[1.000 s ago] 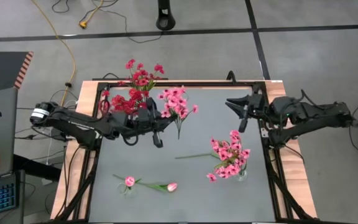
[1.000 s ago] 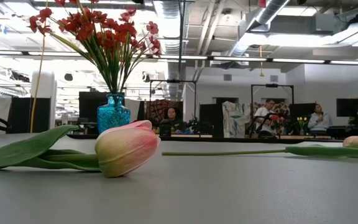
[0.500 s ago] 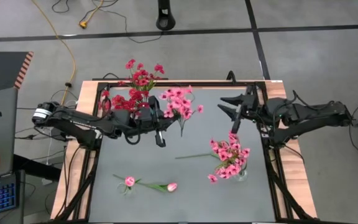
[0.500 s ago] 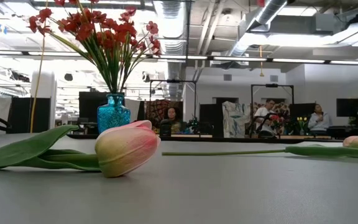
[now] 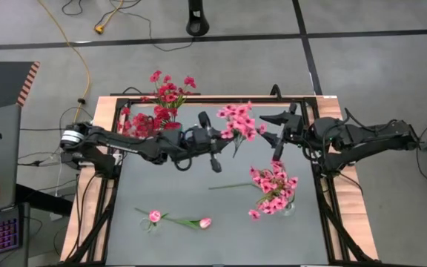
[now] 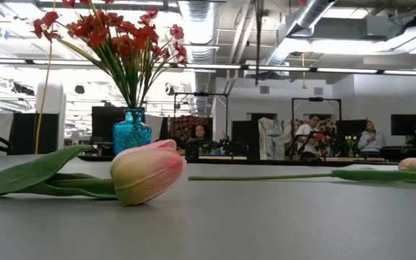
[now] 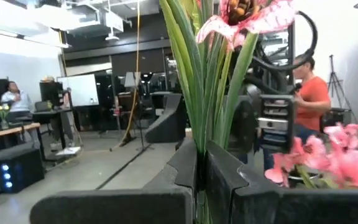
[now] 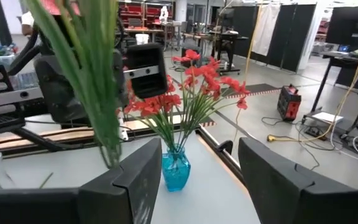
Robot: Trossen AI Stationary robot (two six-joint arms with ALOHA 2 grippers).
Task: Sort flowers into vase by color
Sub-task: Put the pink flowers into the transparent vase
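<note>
No legible text, label, brand, number or sign appears in any view. The surfaces in view carry no readable markings, and objects in the room beyond the table are too indistinct for any lettering to be read.

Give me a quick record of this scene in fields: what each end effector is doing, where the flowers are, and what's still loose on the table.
left end effector: shut on pink sprig, held above the table's far middle
right end effector: open, facing the pink sprig, holding nothing
red flowers: in the blue vase, far left
pink bunch: in a clear vase, right side
tulips: two, lying flat near the front edge
loose stem: lying beside the pink bunch
</note>
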